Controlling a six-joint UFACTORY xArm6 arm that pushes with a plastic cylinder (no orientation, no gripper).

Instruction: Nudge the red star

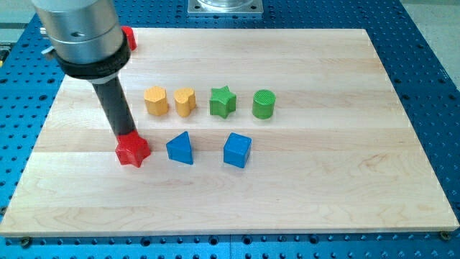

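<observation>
1. Desk (323, 194): pale wood board on a blue perforated base; carries all blocks.
2. Arm: grey cylinder at the view's top left, dark rod (113, 108) slanting down from it toward the red star.
3. No claw on this rig, so no wide or narrow state to tell; the rod ends in my tip (127, 135), which sits at the red star's top edge, apparently touching it.
4. Red star (133, 150): left part of the desk, in the lower row. Landmark for the rest.
5. Blue cube (237, 150): well to the star's right, same row.
6. Blue triangle (180, 148): just right of the star, between it and the cube.
7. Green star (223, 101): up and right of the red star, upper row.
8. Green cylinder (264, 104): furthest right of the red star, upper row.
9. Orange block (156, 101): up and slightly right of the red star; shape unclear.
10. Yellow heart (185, 101): just right of the orange block.
11. Red block (129, 37): far above the red star at the desk's top left corner, mostly hidden by the arm.
</observation>
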